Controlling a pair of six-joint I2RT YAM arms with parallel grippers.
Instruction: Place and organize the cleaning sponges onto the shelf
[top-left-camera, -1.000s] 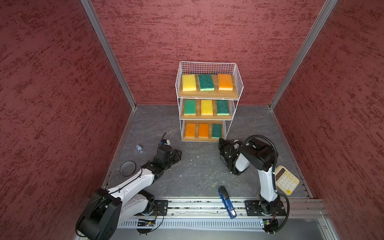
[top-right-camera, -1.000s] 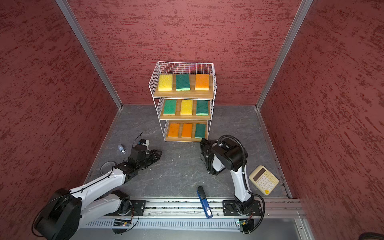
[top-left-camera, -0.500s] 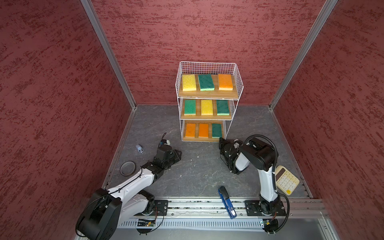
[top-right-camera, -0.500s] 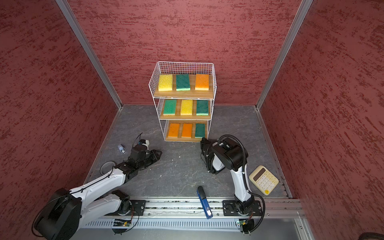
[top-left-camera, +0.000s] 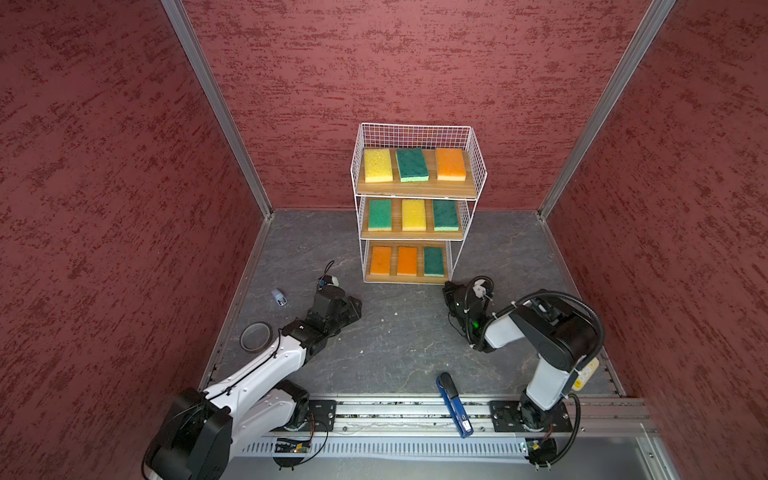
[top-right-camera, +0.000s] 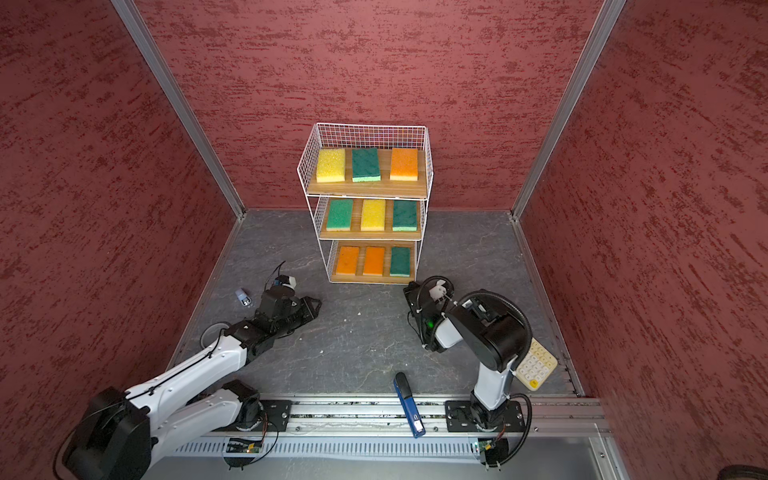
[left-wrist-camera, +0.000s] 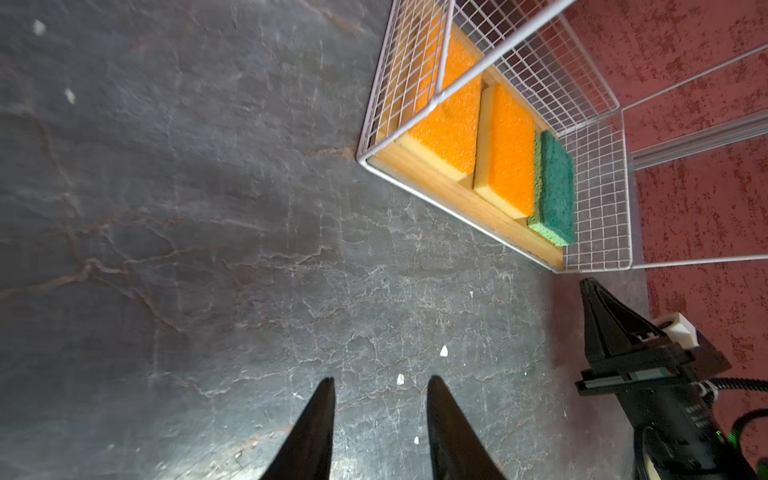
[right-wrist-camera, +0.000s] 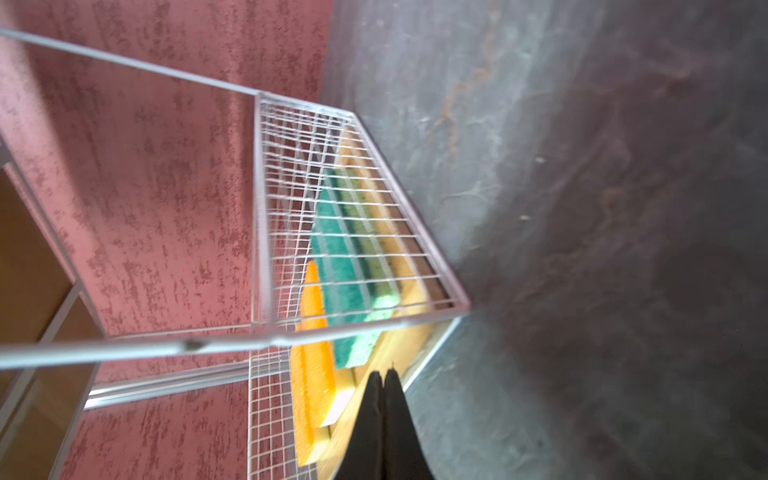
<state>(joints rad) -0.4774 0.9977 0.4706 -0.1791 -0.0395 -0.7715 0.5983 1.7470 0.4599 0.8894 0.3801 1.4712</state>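
Observation:
The shelf (top-left-camera: 415, 135) stands at the back of the floor, and each of its three tiers holds three cleaning sponges lying flat. The top tier has yellow (top-left-camera: 377, 165), green (top-left-camera: 412, 164) and orange (top-left-camera: 451, 164). On the middle tier lie green (top-left-camera: 380, 214), yellow (top-left-camera: 414, 214) and green (top-left-camera: 446, 215). The bottom tier carries two orange (left-wrist-camera: 449, 129) (left-wrist-camera: 509, 153) and one green (left-wrist-camera: 555, 187). My left gripper (left-wrist-camera: 380, 380) is open and empty, low over the floor to the front left of the shelf. My right gripper (right-wrist-camera: 383, 372) is shut and empty, its tips at the bottom board's front right corner.
A black tape ring (top-left-camera: 256, 336) and a small grey-blue object (top-left-camera: 280, 298) lie left of the left arm. A blue stapler (top-left-camera: 454, 405) rests across the front rail. A cream calculator (top-right-camera: 536, 365) lies behind the right arm's base. Red walls enclose the floor.
The left gripper's jaws have widened slightly. The right arm's elbow has swung out to the right, and the sponges stay where they were.

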